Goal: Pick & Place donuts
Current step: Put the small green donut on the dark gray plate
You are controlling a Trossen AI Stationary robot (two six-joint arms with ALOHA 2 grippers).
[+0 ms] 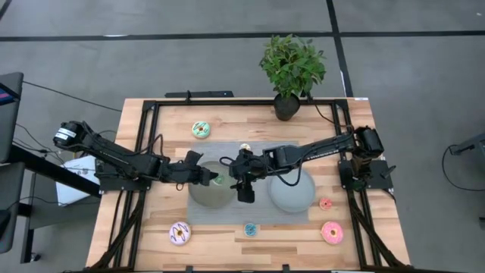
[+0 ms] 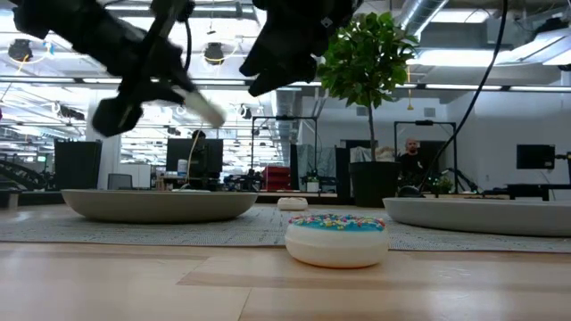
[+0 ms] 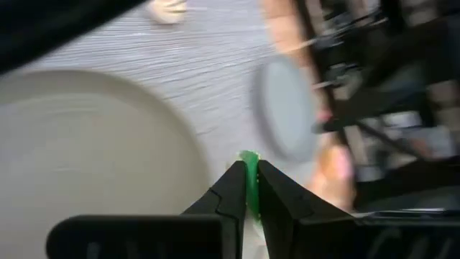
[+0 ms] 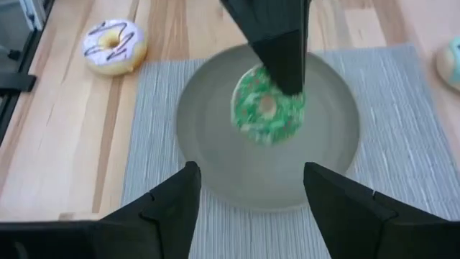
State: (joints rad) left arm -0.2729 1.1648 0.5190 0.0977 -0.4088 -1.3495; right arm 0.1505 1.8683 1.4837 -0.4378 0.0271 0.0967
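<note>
A green sprinkled donut [image 4: 267,108] hangs over the left grey plate [image 1: 206,196], and my left gripper [image 1: 214,179] is shut on it. My right gripper [image 4: 251,198] stands open just right of it, over the plate's right rim, with nothing between its fingers. Other donuts lie on the table: a green-white one [image 1: 201,129] at the far side, a tiny yellow one [image 1: 245,147], a purple-white one [image 1: 179,233], a tiny blue one [image 2: 336,236], a tiny red one [image 1: 325,203] and a pink one [image 1: 332,232]. My left gripper pinches the green donut's ring [image 3: 249,169] between its two fingers, which hold one side of the ring across its thickness. The fingers [image 4: 282,54] come from the table's left, slanting down. The donut hangs tilted beyond the fingertips, over the plate's middle.
A second grey plate [image 1: 293,193] lies right of the first, both on a grey mat [image 1: 227,152]. A potted plant [image 1: 292,72] stands at the far edge. Black frame rails run along the table's left and right sides.
</note>
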